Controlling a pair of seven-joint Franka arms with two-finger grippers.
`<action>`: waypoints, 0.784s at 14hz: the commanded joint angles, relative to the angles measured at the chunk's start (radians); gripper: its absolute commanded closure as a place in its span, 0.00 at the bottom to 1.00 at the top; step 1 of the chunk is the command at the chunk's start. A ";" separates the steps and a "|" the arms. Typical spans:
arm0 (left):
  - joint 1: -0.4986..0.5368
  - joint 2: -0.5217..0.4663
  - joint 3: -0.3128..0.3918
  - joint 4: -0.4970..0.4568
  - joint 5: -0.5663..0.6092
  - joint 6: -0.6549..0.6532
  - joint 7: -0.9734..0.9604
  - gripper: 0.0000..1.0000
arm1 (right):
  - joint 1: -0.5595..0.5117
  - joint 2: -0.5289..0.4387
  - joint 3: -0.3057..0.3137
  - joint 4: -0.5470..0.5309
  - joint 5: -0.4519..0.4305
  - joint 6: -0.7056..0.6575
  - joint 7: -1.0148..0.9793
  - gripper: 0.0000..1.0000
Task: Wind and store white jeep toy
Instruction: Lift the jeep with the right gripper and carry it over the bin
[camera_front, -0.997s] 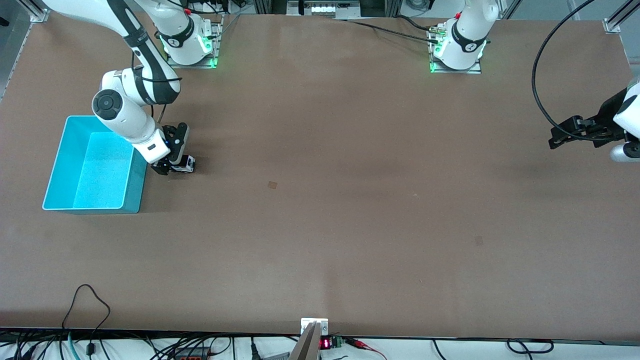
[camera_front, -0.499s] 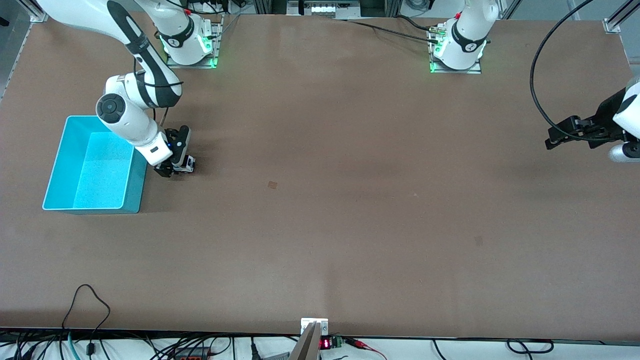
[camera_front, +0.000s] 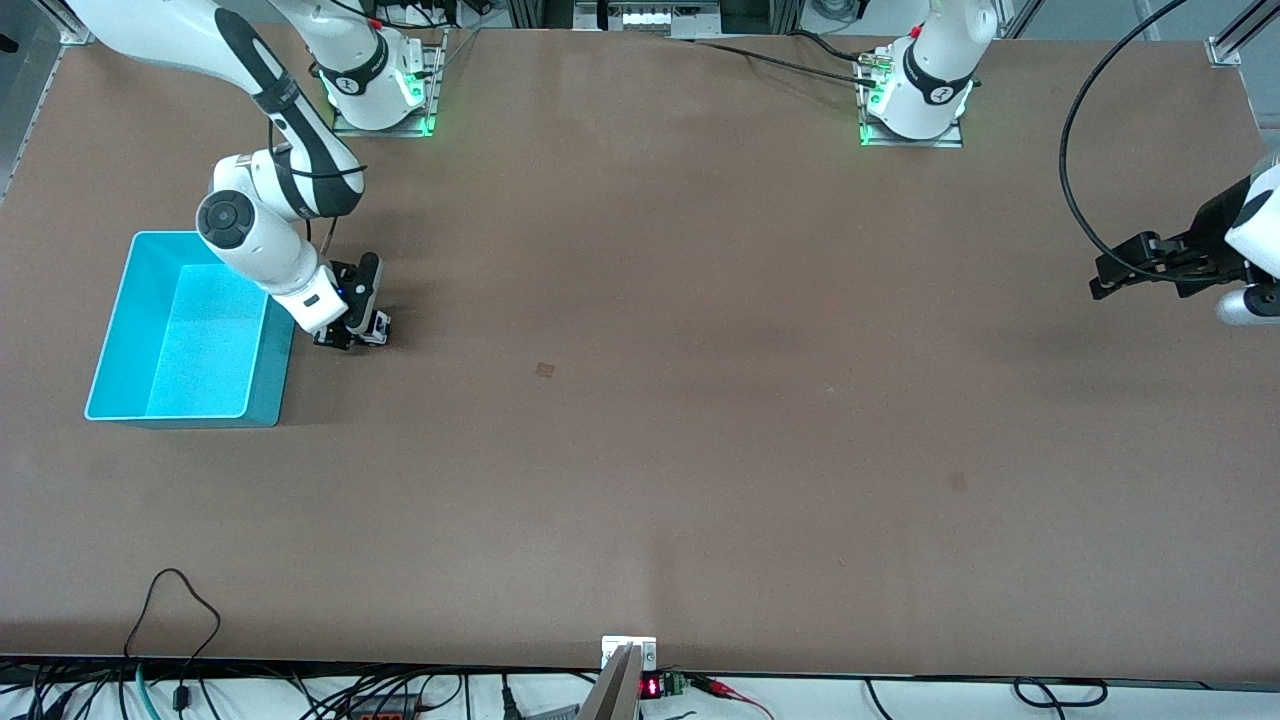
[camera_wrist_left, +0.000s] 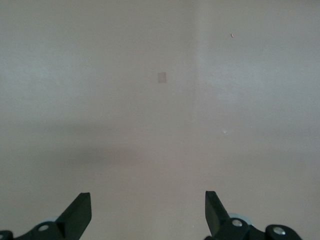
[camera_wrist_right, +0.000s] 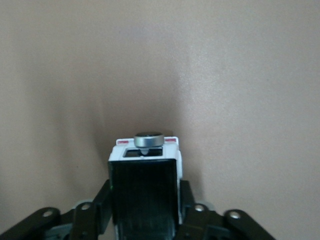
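1. Table: a flat, matte brown board with a fine, even grain and a few small darker marks. It carries everything listed below.
2. Turquoise bin: an open-topped rectangular tub of smooth plastic with sloping walls, standing at the right arm's end of the table. It serves as the landmark here.
3. Left gripper: black, up in the air over the table's edge at the left arm's end, well apart from the bin. Its jaws are spread wide with nothing between them; this arm waits.
4. Right gripper: black, down at the table just beside the bin's long wall. Its fingers are closing on the sides of the toy.
5. White jeep toy: on the table just beside the bin, toward the left arm's end. The body is small, boxy and white; the roof panel is black and ribbed. Red marks sit at two end corners. A round, dark disc with a metallic rim stands at that end.
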 joint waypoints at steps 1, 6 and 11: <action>0.004 -0.016 -0.002 -0.022 -0.010 0.020 0.010 0.00 | -0.026 0.003 0.014 -0.004 -0.017 0.009 -0.010 1.00; -0.057 -0.016 0.038 -0.014 -0.012 0.010 0.008 0.00 | -0.028 -0.110 0.016 -0.001 -0.014 -0.090 0.080 1.00; -0.124 -0.022 0.110 -0.014 -0.012 0.008 0.007 0.00 | -0.032 -0.264 0.014 0.042 0.002 -0.216 0.312 1.00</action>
